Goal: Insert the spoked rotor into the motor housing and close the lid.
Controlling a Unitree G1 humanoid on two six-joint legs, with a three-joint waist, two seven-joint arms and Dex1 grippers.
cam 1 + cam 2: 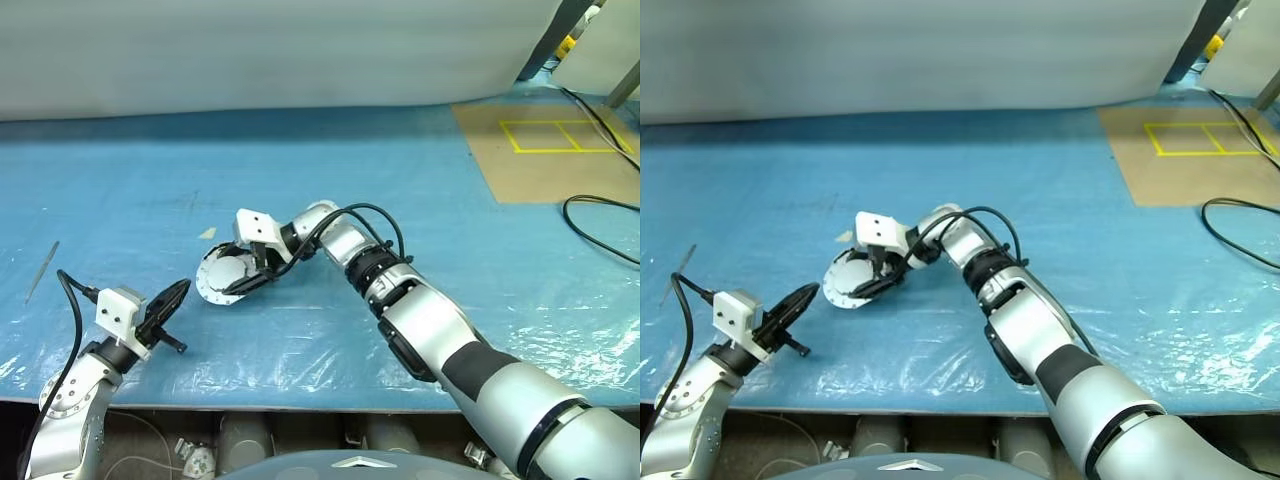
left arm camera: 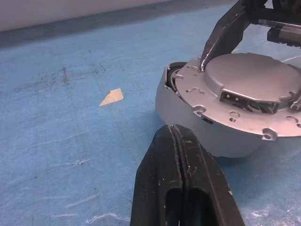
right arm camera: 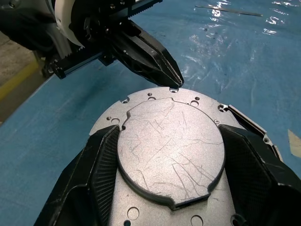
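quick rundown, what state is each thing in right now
motor housing: on the blue table cover, lid on top, sitting slightly askew with a dark gap at one edge
lid: on the housing, flat round face up, between the right gripper's fingers
right gripper: fingers spread either side of the lid
left gripper: shut, empty, beside the housing
paper scrap: lying flat on the cover, apart from the housing

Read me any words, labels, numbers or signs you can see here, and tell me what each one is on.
None: no readable text anywhere.
The lid on the motor housing bears only scratches and holes.
The yellow lines on the brown board are plain rectangles, not writing.
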